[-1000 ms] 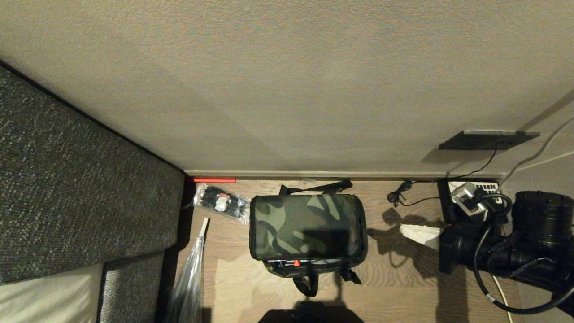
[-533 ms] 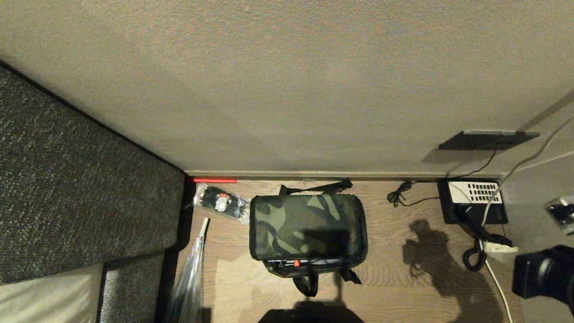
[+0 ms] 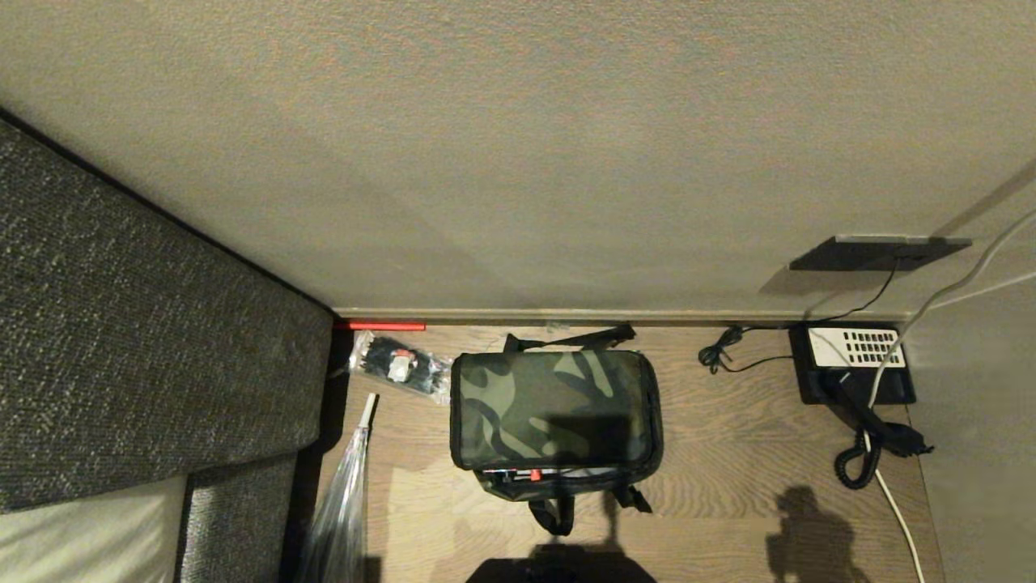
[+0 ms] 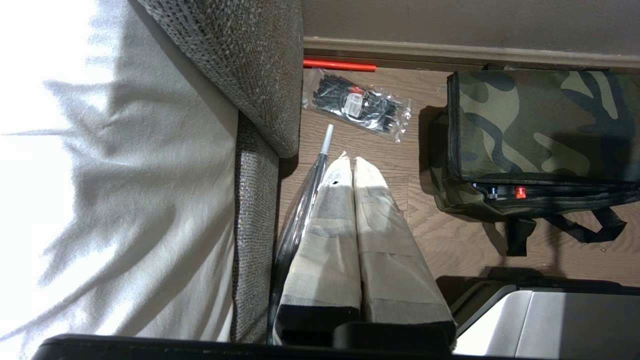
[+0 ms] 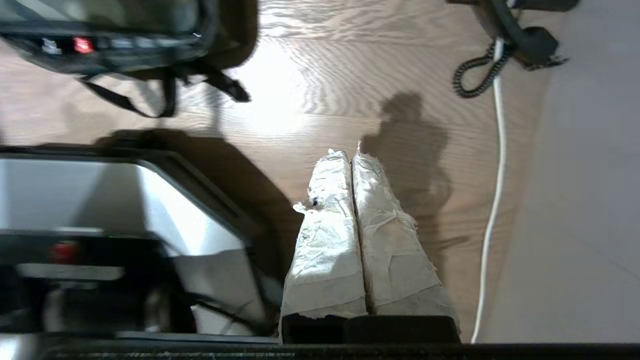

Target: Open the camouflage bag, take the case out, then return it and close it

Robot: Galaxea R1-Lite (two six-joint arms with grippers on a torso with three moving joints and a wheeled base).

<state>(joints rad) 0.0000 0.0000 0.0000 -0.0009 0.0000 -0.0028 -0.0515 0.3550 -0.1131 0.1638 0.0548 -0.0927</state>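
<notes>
On the wooden floor, the green-and-black camouflage bag (image 3: 555, 411) sits long-side-across, probably equally near both end effectors: left end effector (image 4: 348, 161) and right end effector (image 5: 348, 154) pinched together, empty.

One camouflage bag (image 3: 555, 409) is sitting on the floor. One clear packet of black items (image 3: 401, 366) is lying beside it, with one red rod (image 3: 387, 325) along the wall. One black telephone (image 3: 855, 364) is resting to the right, one coiled black cable (image 3: 719, 355) near it. Two grippers are showing, each with two wrapped fingers (image 4: 320, 235) pressed together
</notes>
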